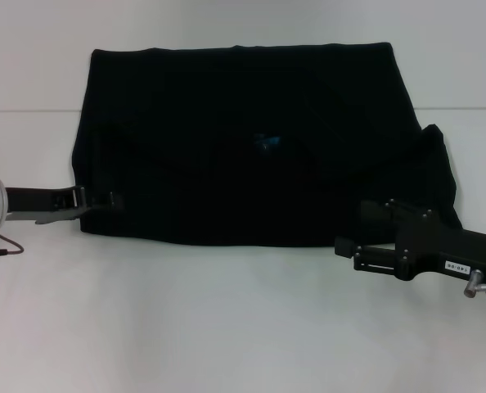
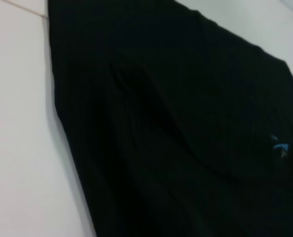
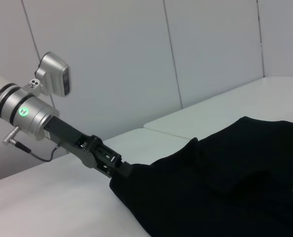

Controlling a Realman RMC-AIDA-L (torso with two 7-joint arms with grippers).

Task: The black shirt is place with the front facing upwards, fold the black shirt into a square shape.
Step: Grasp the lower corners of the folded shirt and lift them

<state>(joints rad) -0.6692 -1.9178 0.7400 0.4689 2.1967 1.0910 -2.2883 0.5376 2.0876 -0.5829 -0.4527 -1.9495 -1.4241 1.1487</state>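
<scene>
Presently, we find the black shirt lying flat on the white table, filling the centre and upper middle of the head frame as a broad dark block with a small blue label near its middle. At the left of the frame, the left gripper meets the shirt's lower left corner; in the right wrist view its tips run into the cloth edge, and we cannot tell whether they are closed. At the lower right, the right gripper overlaps the shirt's bunched right edge; it is open and not holding the cloth.
</scene>
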